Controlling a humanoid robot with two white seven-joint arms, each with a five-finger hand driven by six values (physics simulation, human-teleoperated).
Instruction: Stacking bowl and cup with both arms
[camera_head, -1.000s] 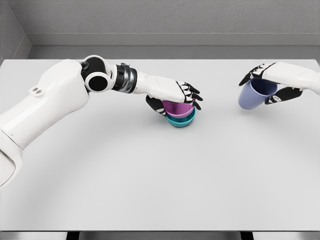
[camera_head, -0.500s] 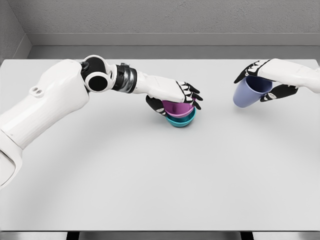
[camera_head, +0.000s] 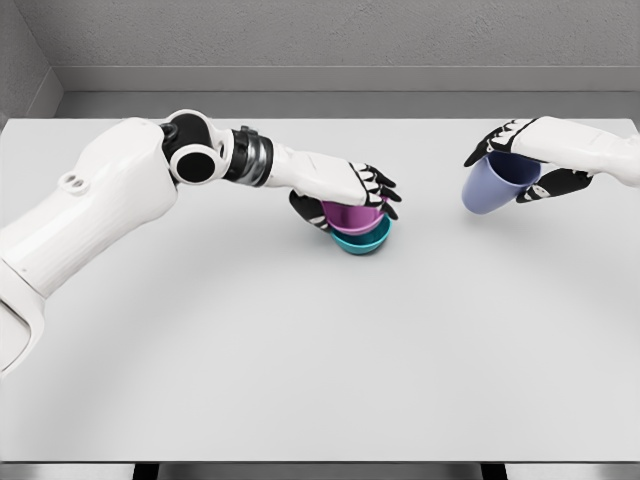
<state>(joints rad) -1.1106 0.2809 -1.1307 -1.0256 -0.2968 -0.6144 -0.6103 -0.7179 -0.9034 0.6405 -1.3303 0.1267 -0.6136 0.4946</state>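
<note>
A teal bowl (camera_head: 365, 240) stands on the white table (camera_head: 320, 340) near the middle. A magenta cup (camera_head: 352, 215) sits inside it, and my left hand (camera_head: 350, 198) is shut on that cup from above and the left. At the right, my right hand (camera_head: 520, 165) is shut on a lavender cup (camera_head: 490, 187), which hangs tilted above the table with its closed end pointing down and left. The two cups are well apart.
A grey wall runs along the table's far edge. The table's near edge crosses the bottom of the head view. My left arm (camera_head: 110, 205) lies across the table's left part.
My right hand has carried the lavender cup a little to the left and upward. The left hand and the magenta cup have hardly moved.
</note>
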